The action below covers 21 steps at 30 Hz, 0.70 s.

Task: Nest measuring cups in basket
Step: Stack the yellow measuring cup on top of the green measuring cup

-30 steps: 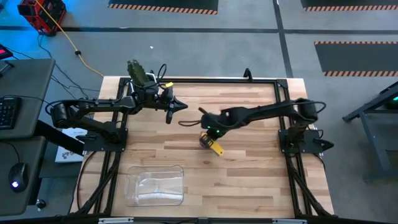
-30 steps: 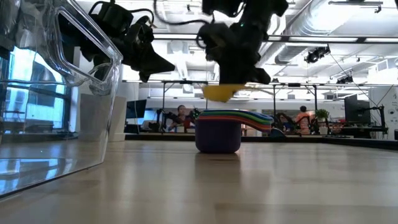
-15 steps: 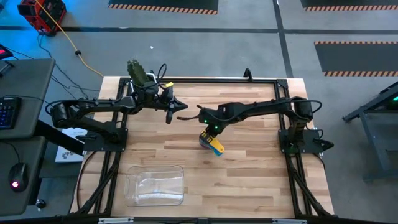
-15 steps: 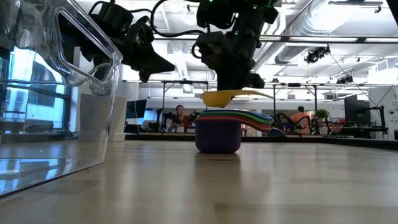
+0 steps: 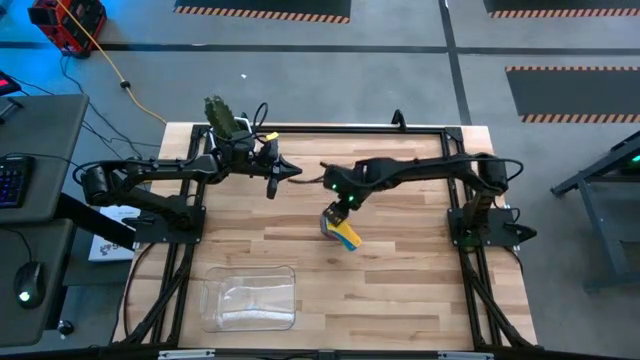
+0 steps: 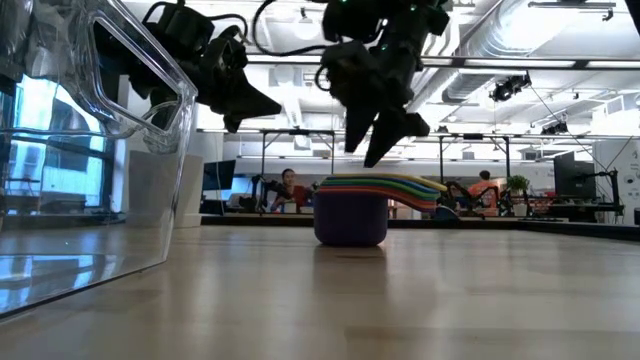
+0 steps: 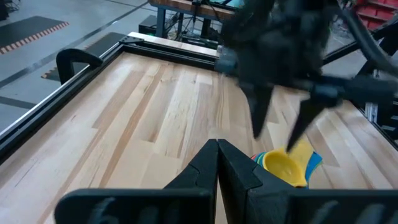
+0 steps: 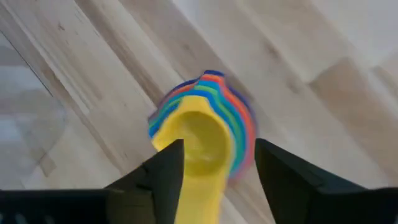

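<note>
Wooden surface (image 5: 400, 270) carries nested measuring cups (image 5: 340, 229) mid-board, yellow cup (image 8: 198, 146) topmost, lower cups mostly hidden. My right fingers (image 6: 385, 140) spread, empty, above stack. My left fingers (image 5: 293, 171) pressed together, parked at far edge. Clear basket (image 5: 250, 296) near front-left, apart; cut off in low view.

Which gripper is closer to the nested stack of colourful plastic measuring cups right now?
Right. The right gripper hangs open just above the measuring cup stack; the left gripper sits shut, farther off toward the table's back.

Right gripper (image 6: 388, 138): jaws parted, pointing down, empty, mid-desk; left gripper (image 5: 291, 172): jaws closed, hovering level, far side.
</note>
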### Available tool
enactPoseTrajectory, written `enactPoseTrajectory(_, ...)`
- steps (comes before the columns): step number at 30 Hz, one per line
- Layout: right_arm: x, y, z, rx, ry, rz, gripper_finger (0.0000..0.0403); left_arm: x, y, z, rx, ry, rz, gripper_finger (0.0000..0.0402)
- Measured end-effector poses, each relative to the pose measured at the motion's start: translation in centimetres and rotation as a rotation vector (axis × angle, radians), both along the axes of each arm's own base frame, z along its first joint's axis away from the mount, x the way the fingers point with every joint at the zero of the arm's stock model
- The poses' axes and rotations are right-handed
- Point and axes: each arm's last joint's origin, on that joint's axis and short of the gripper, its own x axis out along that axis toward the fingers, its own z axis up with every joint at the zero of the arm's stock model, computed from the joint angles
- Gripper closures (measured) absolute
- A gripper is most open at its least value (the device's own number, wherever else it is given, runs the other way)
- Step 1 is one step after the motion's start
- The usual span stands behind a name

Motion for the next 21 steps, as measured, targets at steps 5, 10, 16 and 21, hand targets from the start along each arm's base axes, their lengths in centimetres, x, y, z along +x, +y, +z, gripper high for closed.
enactPoseTrajectory(5, -2.9, -0.4, 1.3, -0.042, 0.127, 0.050, 0.0203, 0.0, 0.0, 0.0, 0.000, 0.000, 0.000, 0.0401)
enactPoseTrajectory(10, -6.3, 0.4, -0.9, 0.115, 0.153, 0.079, 0.0203, 0.0, 0.0, 0.0, -0.001, 0.001, 0.000, 0.0401)
enactPoseTrajectory(16, -9.0, 1.2, -3.4, 0.368, -0.062, -0.030, 0.0203, 0.0, 0.0, -0.1, 0.025, 0.008, -0.008, 0.0401)
enactPoseTrajectory(21, -10.1, 1.1, -5.6, 0.344, -0.124, -0.253, 0.0203, 0.0, 0.0, -0.1, 0.030, 0.008, -0.009, 0.0402)
